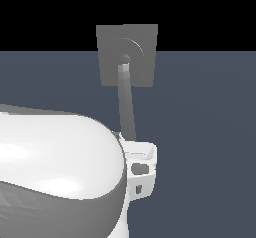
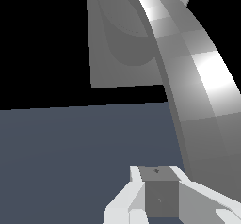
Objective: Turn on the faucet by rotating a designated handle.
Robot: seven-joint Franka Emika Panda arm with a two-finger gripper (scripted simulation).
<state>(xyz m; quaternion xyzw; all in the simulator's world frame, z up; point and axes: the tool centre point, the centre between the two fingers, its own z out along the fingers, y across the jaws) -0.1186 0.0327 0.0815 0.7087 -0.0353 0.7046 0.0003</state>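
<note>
End effector (image 1: 142,163) sits at the handle's (image 1: 127,102) lower end.

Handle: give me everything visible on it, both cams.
The handle is a long, narrow grey bar, shiny, brightest near the ring. It starts at the raised ring on the faucet block's face and runs down toward the gripper, where its far end is hidden. In the wrist view it looks curved and faceted with bright patches, passing close beside the fingers; contact cannot be told.
</note>
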